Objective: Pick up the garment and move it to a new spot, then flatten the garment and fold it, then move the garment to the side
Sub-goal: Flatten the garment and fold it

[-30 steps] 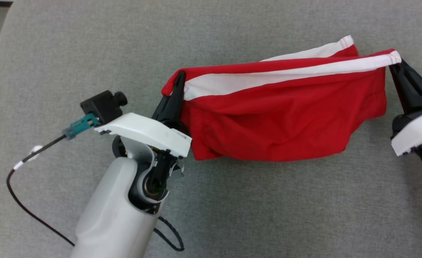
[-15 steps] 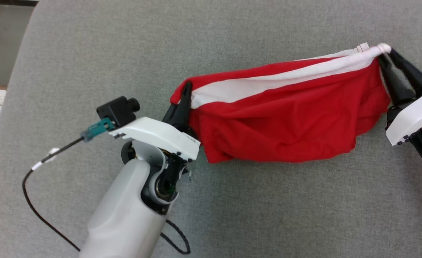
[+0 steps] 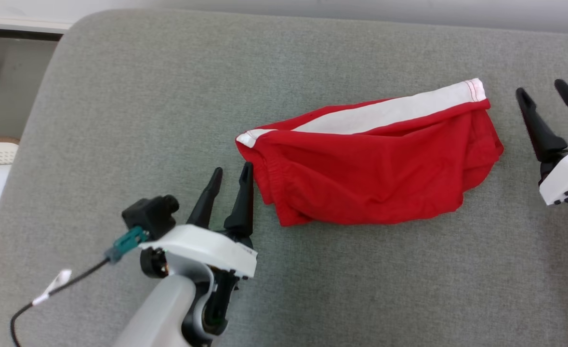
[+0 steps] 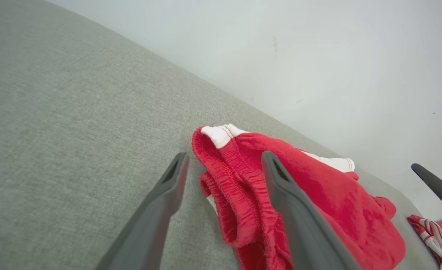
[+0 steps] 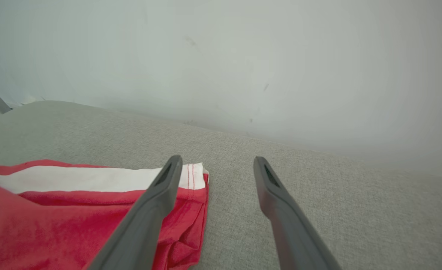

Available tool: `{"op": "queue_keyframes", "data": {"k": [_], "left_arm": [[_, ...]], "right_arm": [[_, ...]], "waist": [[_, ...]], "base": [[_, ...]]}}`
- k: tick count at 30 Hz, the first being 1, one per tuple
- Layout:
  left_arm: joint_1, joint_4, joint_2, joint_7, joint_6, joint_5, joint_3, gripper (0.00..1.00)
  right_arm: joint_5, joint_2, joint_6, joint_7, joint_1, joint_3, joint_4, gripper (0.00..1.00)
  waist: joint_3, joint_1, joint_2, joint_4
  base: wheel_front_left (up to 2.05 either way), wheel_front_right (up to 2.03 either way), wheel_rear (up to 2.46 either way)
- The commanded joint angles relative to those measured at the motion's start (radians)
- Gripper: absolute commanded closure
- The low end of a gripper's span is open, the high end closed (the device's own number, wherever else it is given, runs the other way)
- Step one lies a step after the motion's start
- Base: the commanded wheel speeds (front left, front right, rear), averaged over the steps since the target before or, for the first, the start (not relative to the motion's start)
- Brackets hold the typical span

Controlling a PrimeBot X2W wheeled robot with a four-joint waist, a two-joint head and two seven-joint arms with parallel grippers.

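Red garment (image 3: 370,178) lies bunched mid-cushion (image 3: 120,96), white band along far edge. My left end effector (image 3: 233,167) released, just beside garment's left end; right end effector (image 3: 540,86) released, near right end. Judgement: grasp both band corners, pull evenly, lay flat before folding.

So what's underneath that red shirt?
The bunched red-and-white jersey shirt lies on the grey woven cushion. Its own folded layers show at the left edge; whatever sits beneath the middle is covered.
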State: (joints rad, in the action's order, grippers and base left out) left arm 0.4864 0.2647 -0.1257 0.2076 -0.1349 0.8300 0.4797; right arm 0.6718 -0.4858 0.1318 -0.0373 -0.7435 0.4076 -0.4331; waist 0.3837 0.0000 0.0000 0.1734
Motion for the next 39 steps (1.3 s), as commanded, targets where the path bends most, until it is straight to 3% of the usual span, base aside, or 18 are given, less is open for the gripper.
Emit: {"op": "queue_keyframes", "data": {"k": [1, 6, 15, 20, 24, 25, 26, 27, 28, 33, 39], "left_arm": [[-0.030, -0.037, -0.015, 0.028, -0.010, -0.040, -0.002, 0.00], [-0.120, -0.174, -0.015, 0.056, -0.050, -0.196, -0.042, 0.00], [-0.286, -0.328, 0.061, 0.056, -0.004, -0.434, -0.153, 0.00], [-0.358, -0.354, 0.072, 0.057, 0.027, -0.494, -0.176, 0.00], [-0.390, -0.369, 0.073, 0.057, 0.026, -0.470, -0.174, 0.00], [-0.394, -0.372, 0.073, 0.057, 0.025, -0.467, -0.173, 0.00], [-0.397, -0.372, 0.073, 0.057, 0.024, -0.466, -0.170, 0.00], [-0.397, -0.373, 0.074, 0.057, 0.025, -0.468, -0.167, 0.00], [-0.396, -0.375, 0.073, 0.057, 0.029, -0.466, -0.164, 0.00], [-0.406, -0.369, 0.073, 0.057, 0.039, -0.487, -0.166, 0.00], [-0.445, -0.355, 0.073, 0.056, 0.061, -0.519, -0.205, 0.00]], "right_arm": [[0.013, 0.007, -0.003, -0.017, 0.010, -0.023, -0.008, 0.00], [0.011, 0.054, -0.003, -0.090, -0.009, -0.092, -0.045, 0.00], [-0.114, 0.144, -0.003, -0.215, -0.011, -0.198, -0.170, 0.00], [-0.145, 0.187, -0.003, -0.285, 0.018, -0.232, -0.194, 0.00], [-0.148, 0.224, -0.003, -0.320, 0.039, -0.256, -0.185, 0.02], [-0.154, 0.232, -0.003, -0.327, 0.042, -0.263, -0.184, 0.25], [-0.160, 0.241, -0.003, -0.329, 0.044, -0.269, -0.182, 0.62], [-0.162, 0.248, -0.003, -0.330, 0.044, -0.276, -0.180, 0.88], [-0.164, 0.257, -0.003, -0.323, 0.044, -0.287, -0.178, 1.00], [-0.165, 0.286, -0.003, -0.299, 0.056, -0.322, -0.162, 1.00], [-0.131, 0.308, -0.003, -0.275, 0.098, -0.342, -0.118, 1.00]], "waist": [[-0.006, 0.0000, 0.0000, 0.005], [-0.009, 0.0000, 0.0000, 0.029], [-0.002, 0.0000, 0.0000, 0.084], [-0.005, 0.0000, 0.0000, 0.099], [-0.009, 0.0000, 0.0000, 0.105], [-0.010, 0.0000, 0.0000, 0.106], [-0.009, 0.0000, 0.0000, 0.107], [-0.008, 0.0000, 0.0000, 0.108], [-0.008, 0.0000, 0.0000, 0.109], [-0.017, 0.0000, 0.0000, 0.088], [-0.045, 0.0000, 0.0000, 0.011]], "base": [[0.00, 0.00, 0.00], [0.00, 0.00, 0.00], [0.00, 0.00, 0.00], [0.00, 0.00, 0.00], [0.00, 0.00, 0.00], [0.00, 0.00, 0.00], [0.00, 0.00, 0.00], [0.00, 0.00, 0.00], [0.00, 0.00, 0.00], [0.00, 0.00, 0.00], [0.00, 0.00, 0.00]]}}
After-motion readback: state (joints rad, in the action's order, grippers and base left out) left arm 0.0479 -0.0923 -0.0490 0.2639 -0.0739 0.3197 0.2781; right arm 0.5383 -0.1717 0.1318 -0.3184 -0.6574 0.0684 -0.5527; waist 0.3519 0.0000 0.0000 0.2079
